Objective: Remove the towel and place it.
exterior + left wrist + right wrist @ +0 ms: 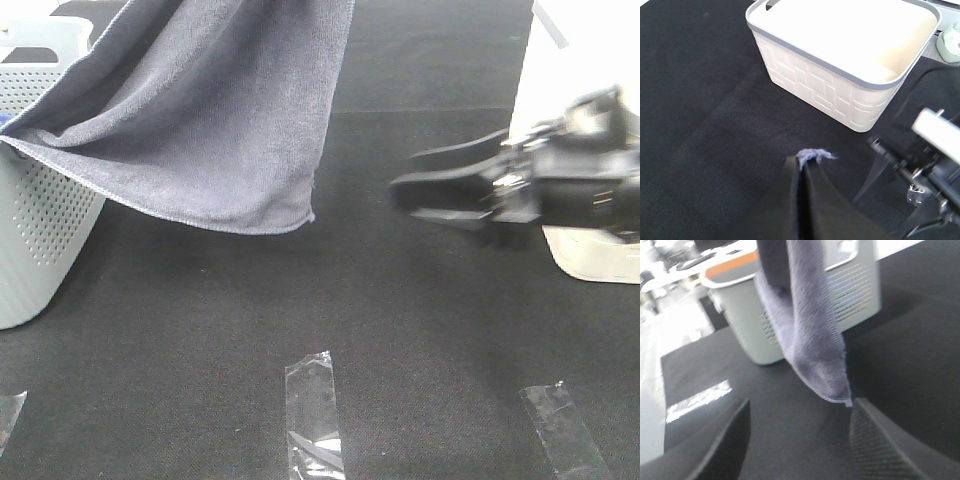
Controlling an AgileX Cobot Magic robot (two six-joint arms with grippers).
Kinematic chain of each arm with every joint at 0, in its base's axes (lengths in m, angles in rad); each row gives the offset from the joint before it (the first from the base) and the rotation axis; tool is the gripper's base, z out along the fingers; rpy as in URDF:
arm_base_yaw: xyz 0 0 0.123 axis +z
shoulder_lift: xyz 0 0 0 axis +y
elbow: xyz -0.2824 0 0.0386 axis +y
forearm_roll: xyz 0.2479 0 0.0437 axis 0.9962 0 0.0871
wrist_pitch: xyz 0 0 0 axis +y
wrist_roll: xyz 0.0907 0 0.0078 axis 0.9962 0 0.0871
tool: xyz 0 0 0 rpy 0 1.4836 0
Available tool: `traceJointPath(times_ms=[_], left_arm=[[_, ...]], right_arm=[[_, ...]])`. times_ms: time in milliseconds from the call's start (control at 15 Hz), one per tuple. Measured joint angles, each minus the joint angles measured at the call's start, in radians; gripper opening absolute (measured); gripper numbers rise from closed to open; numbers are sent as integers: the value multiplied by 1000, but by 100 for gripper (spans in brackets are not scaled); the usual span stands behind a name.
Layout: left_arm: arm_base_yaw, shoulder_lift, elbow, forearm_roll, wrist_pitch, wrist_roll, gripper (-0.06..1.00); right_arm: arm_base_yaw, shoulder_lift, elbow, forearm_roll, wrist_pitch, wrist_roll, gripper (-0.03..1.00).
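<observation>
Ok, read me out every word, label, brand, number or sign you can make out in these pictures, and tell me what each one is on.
None: no view shows readable text. The greyish-lavender terry towel, the grey perforated plastic basket, the white brick-patterned plastic basket and the clear tape strips on the black table cover all look unmarked.

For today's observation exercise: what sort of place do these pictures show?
Probably a robot lab's test table, staged for a laundry chore: tape strips mark its black cover, a towel hangs by a grey basket, and a robot's open fingers hover nearby.
</observation>
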Motion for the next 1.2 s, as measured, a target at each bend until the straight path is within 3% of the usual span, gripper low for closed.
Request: traceJointPath(times_ms=[333, 600, 867, 1200], left_arm=[[0, 0, 0, -3, 0, 0, 0], [0, 0, 0, -3, 0, 0, 0], [0, 0, 0, -3, 0, 0, 0], [0, 0, 0, -3, 0, 0, 0]], right_arm=[[31, 214, -157, 4, -33, -18, 57], [46, 311, -251, 7, -20, -18, 63], [160, 380, -345, 8, -62, -15, 64], [217, 401, -400, 7, -88, 4, 62]])
